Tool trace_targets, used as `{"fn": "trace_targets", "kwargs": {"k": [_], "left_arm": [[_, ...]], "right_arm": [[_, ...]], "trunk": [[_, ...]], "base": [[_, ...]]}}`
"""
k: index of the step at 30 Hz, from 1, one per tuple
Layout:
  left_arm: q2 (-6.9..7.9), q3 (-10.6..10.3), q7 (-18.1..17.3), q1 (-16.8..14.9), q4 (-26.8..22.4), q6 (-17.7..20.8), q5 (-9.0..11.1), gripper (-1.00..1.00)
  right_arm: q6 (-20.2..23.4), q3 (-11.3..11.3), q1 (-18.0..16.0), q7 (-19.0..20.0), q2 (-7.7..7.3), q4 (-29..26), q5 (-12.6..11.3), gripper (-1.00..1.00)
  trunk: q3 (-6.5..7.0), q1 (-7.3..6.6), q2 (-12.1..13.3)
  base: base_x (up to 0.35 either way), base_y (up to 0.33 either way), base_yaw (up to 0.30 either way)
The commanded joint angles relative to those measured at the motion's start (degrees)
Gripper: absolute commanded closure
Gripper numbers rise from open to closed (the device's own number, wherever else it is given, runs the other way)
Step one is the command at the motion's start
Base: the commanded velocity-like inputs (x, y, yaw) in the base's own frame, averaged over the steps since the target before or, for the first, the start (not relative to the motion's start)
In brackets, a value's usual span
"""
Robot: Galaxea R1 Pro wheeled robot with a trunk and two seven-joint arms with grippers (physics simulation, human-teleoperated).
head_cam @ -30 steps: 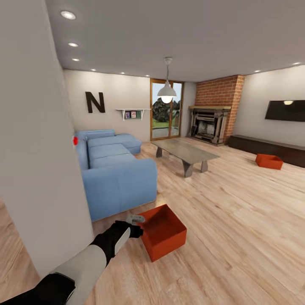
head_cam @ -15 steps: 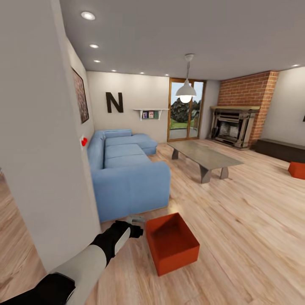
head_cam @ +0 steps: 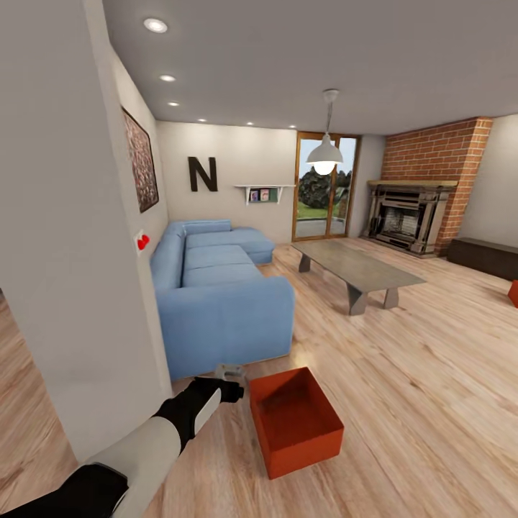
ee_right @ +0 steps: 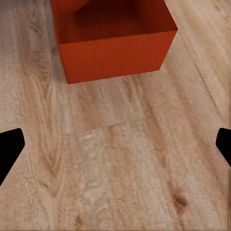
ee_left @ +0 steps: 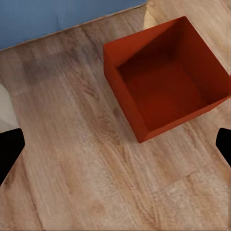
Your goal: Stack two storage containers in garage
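Left arm [head_cam: 155, 442] stretched forward from lower left of frame, left gripper [head_cam: 232, 373] held beside storage container [head_cam: 295, 421] on wood floor [head_cam: 403, 403], jaws spread apart. Right gripper jaws spread too, nothing held.

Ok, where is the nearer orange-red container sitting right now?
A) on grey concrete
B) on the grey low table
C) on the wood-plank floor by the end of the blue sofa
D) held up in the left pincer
C: the storage container rests on the wood-plank floor just past the blue sofa, with the left pincer beside it, not gripping it.
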Motion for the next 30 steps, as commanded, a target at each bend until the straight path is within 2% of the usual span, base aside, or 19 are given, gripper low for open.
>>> {"fn": "trace_targets", "kwargs": {"k": [1,15,30], "left_arm": [[0.0,-0.33,0.5,-0.05,-0.05,0.28,0.58,-1.0],[0.0,-0.49,0.6,-0.04,-0.02,0.44,0.54,-1.0],[0.0,-0.49,0.6,-0.05,-0.01,0.35,0.54,-1.0]], "right_arm": [[-0.09,-0.02,-0.03,-0.37,0.02,0.04,0.6,-1.0],[-0.09,-0.01,-0.03,-0.39,0.02,0.04,0.6,-1.0],[-0.09,0.0,-0.03,-0.38,0.02,0.04,0.6,-1.0]], "trunk": [[-0.07,0.01,-0.04],[-0.07,0.01,-0.04],[-0.07,0.01,-0.04]], "base": [[0.115,-0.254,0.0],[0.218,-0.271,0.0],[0.313,-0.135,0.0]]}}
